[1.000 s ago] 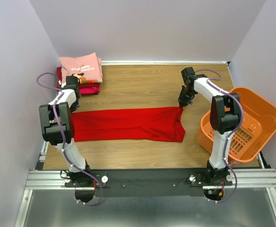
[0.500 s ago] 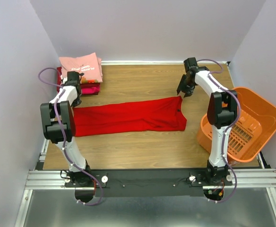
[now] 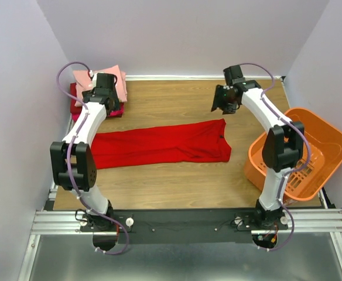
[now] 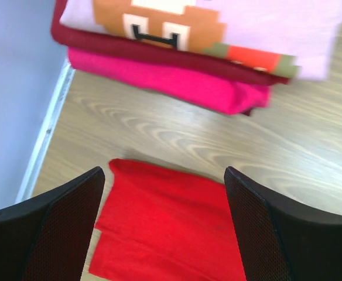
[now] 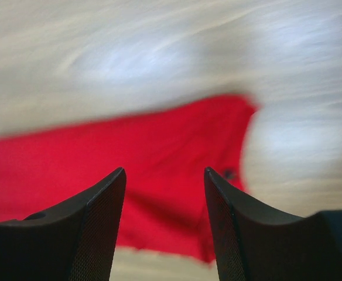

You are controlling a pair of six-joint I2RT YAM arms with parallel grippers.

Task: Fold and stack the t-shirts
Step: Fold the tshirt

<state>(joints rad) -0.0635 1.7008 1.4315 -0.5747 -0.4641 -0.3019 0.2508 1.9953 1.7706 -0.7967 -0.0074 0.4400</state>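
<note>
**Top external: plain bright red cloth t-shirt (image 3: 159, 145) flat in a long strip, cross-fold prob. next**

Shirt spans mid worktop (image 3: 177, 181), L end near left edge, collar end twd right. Left gripper (image 4: 162, 175) and right gripper (image 5: 165, 172) hang clear of its ends, jaws apart, empty. Stack of folded tees (image 4: 218, 88) at far-left corner. Pinch both corners of one end evenly, lift, lay over w/o dragging. Orange plastic basket (image 3: 329, 126) at right edge: keep clear.
</note>
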